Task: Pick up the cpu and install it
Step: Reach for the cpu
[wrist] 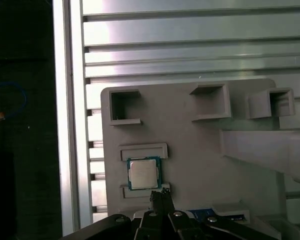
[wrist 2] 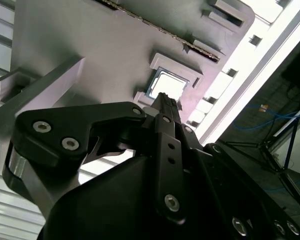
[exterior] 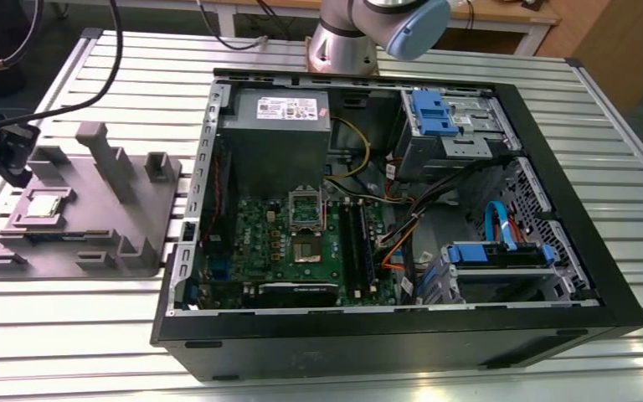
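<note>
Status: nothing of the task is complete.

The cpu [exterior: 44,205] lies flat in its shallow pocket on the grey tray [exterior: 70,247], which sits on the slatted desk [exterior: 76,356] close to the desk edge at the exterior view's left. Both wrist views confirm it is seated square in that pocket, silver top up, with nothing resting on it (first wrist view: cpu [wrist: 143,173], tray [wrist: 190,165]; second wrist view: cpu [wrist 2: 166,85], tray [wrist 2: 90,40]).

The gripper [exterior: 7,155] hangs over the tray's outer side, by that same desk edge. In the first wrist view the gripper [wrist: 161,196] has its tips just beside the chip, and I would judge it to be above the chip, not in contact. The jaws are together and carry nothing; the second wrist view shows the gripper [wrist 2: 163,98] the same way.

The open case [exterior: 411,339] lies in the middle of the desk, right beside the tray. On its board the socket frame [exterior: 305,203] looks raised, so the socket appears ready to receive the chip.

Outstanding: pick-up, transfer to the case, and seating in the socket.
</note>
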Available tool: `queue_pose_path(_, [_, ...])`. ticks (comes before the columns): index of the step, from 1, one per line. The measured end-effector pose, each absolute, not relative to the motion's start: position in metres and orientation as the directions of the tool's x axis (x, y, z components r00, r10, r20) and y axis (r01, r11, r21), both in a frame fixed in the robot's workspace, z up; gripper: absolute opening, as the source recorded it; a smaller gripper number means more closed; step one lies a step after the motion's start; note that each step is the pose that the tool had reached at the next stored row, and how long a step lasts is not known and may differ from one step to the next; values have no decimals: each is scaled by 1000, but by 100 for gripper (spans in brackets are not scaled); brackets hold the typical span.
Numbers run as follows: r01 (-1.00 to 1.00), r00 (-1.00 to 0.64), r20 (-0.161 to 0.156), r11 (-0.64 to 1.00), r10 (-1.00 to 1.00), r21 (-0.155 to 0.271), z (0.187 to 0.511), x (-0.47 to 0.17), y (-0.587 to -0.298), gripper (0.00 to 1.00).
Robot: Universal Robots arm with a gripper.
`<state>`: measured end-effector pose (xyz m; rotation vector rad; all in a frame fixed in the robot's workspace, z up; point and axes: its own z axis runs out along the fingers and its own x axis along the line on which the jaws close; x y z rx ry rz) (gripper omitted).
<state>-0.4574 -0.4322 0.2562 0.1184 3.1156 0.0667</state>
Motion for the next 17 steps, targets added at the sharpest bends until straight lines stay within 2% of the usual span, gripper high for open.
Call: queue_pose_path(17, [76, -997, -20, 996, 77, 44, 240, -458, -430, 10])
